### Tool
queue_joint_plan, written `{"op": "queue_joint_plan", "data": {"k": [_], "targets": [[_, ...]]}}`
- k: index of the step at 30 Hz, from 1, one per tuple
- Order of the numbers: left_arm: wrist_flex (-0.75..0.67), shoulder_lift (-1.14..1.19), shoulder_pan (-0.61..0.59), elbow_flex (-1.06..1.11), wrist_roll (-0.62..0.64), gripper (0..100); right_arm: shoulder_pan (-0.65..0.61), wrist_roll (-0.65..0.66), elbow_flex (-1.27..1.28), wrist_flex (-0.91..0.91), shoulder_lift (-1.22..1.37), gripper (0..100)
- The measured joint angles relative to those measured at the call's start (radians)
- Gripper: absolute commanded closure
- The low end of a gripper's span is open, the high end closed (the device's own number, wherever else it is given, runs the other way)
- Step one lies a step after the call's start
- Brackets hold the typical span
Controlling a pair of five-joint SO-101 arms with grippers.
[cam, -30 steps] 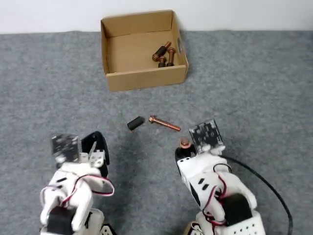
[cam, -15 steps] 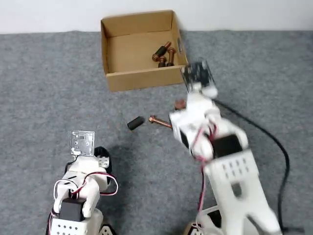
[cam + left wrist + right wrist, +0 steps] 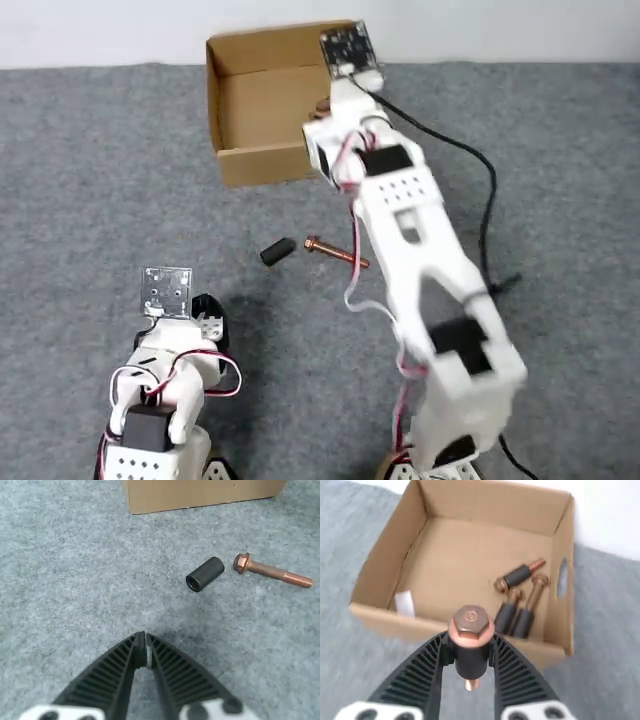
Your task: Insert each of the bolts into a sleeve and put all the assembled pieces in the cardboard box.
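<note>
Assembled piece [image 3: 471,630] now at cardboard box [image 3: 390,565]

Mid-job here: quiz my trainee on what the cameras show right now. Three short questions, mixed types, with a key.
1. True or false: the right arm's jaws grip a bolt-and-sleeve piece.
2. How many assembled pieces lie in the cardboard box?
3. What lies loose on the carpet? A) one sleeve and one bolt; B) two bolts; C) two sleeves.
Key: 1 true; 2 three; 3 A.
</note>
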Motion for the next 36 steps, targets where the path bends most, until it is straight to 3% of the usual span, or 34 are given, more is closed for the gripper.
{"op": "queue_joint_plan", "data": {"k": [6, 11, 19, 24, 26, 36], "targets": [[-0.005, 0.0, -0.055, 0.0, 0.141, 100, 0.002, 0.0, -0.454, -0.002, 0.35, 99.1], [-0.008, 0.0, -0.075, 0.0, 0.164, 100, 0.0, 0.049, -0.769, 0.031, 0.595, 99.1], [-0.017, 0.0, -0.083, 0.0, 0.164, 100, 0.0, 0.121, -1.063, 0.255, 0.861, 98.3], [-0.029, 0.0, -0.083, 0.0, 0.164, 100, -0.006, 0.15, -1.192, 0.353, 0.907, 82.7], [-0.032, 0.0, -0.083, 0.0, 0.164, 100, -0.017, 0.15, -1.235, 0.407, 0.908, 81.0], [-0.034, 0.0, -0.083, 0.0, 0.164, 100, -0.072, 0.121, -1.358, 0.686, 0.862, 99.1]]}}
